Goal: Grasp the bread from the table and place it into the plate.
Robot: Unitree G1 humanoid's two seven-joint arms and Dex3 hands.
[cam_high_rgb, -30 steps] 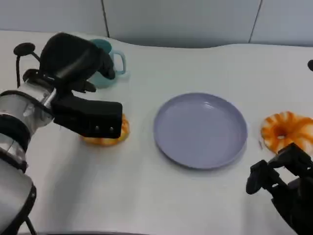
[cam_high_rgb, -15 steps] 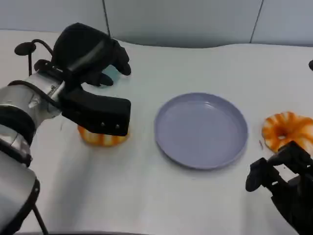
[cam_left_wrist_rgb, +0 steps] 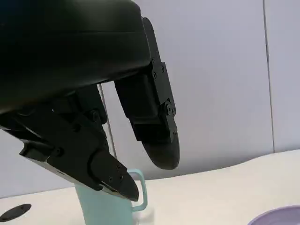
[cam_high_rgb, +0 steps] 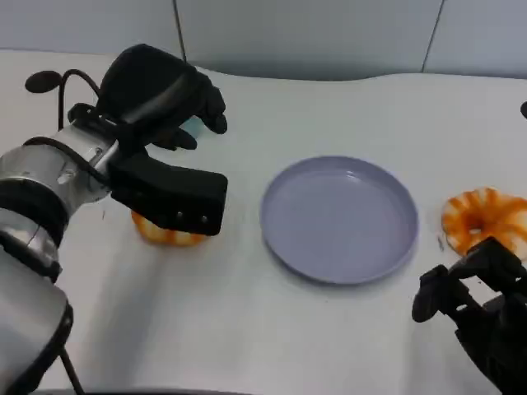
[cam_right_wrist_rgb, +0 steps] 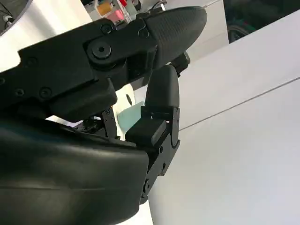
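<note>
An orange striped bread (cam_high_rgb: 165, 236) lies on the white table left of the plate, half hidden under the black block at my left wrist. The lavender plate (cam_high_rgb: 339, 218) sits at the table's middle with nothing on it; its edge (cam_left_wrist_rgb: 281, 218) shows in the left wrist view. A second, ring-shaped orange bread (cam_high_rgb: 484, 216) lies right of the plate. My left hand (cam_high_rgb: 160, 90) hangs above the table behind the first bread, fingers (cam_left_wrist_rgb: 157, 122) apart and holding nothing. My right hand (cam_high_rgb: 473, 300) hovers at the front right, just in front of the ring bread, holding nothing.
A teal mug (cam_left_wrist_rgb: 101, 208) stands at the back left, almost covered by my left hand in the head view. A round black disc lies at the far left. The wall runs along the table's far edge.
My left arm has moved to the right, now covering the mug and more of the left bread. The right hand has barely shifted.
</note>
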